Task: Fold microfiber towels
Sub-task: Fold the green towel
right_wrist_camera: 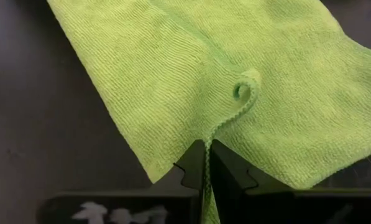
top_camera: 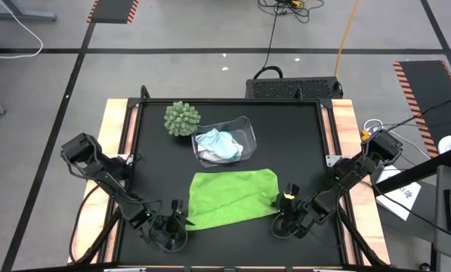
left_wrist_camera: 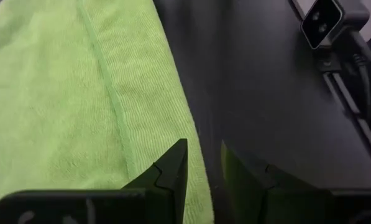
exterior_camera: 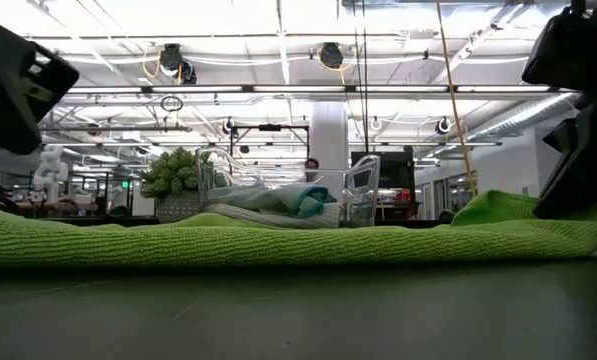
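Note:
The lime green towel (top_camera: 233, 196) lies spread flat on the black table (top_camera: 301, 151). My left gripper (left_wrist_camera: 204, 155) stands open over its near left edge (left_wrist_camera: 194, 134), one finger above the cloth and the other above bare table. At the towel's near right corner, my right gripper (right_wrist_camera: 206, 163) is shut on the hem. A white towel (top_camera: 208, 140) and a light blue towel (top_camera: 227, 149) lie crumpled in the clear bin (top_camera: 244, 125) behind it. My right gripper pinches a thin raised strip of the green towel's hem (right_wrist_camera: 206, 146) between its two fingers, one edge only. The fingers slant down from the table's near right side. The strip runs up from a small curl (right_wrist_camera: 246, 87), and the towel's other parts lie flat on the table.
A round green spiky ball plant (top_camera: 181, 119) stands at the far left beside the bin. Bare black table lies to the left and right of the green towel and along the near edge (exterior_camera: 298, 310).

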`<action>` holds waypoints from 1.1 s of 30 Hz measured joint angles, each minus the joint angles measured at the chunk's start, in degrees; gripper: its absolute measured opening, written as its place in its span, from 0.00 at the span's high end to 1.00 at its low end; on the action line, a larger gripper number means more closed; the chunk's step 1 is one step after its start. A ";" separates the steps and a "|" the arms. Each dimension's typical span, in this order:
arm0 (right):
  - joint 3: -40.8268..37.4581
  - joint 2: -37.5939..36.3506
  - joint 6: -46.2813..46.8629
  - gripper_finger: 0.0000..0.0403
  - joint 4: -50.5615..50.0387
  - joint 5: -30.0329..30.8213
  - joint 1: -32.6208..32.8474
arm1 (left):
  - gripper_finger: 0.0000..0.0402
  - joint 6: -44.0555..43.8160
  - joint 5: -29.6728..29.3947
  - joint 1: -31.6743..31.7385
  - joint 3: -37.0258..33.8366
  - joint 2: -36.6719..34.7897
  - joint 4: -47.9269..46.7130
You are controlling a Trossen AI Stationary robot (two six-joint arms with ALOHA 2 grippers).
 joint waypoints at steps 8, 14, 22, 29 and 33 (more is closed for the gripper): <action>0.00 0.00 -0.01 0.94 0.07 0.36 0.26 | 0.75 -9.81 -1.26 -1.35 0.00 -0.02 -1.10; 0.00 0.00 -0.02 0.95 0.06 0.35 0.26 | 0.75 -19.74 -1.37 -2.53 0.02 -0.02 -4.76; 0.00 0.00 -1.53 0.95 0.03 0.24 0.40 | 0.75 -18.60 -2.23 -4.81 0.04 -0.04 -4.08; 0.00 0.00 -1.59 0.95 0.06 0.12 1.34 | 0.73 -16.25 1.55 -4.35 0.04 -0.04 -1.41; 0.00 0.00 -1.49 0.95 0.06 0.09 2.24 | 0.65 -19.05 2.00 -3.11 0.04 -0.04 -4.14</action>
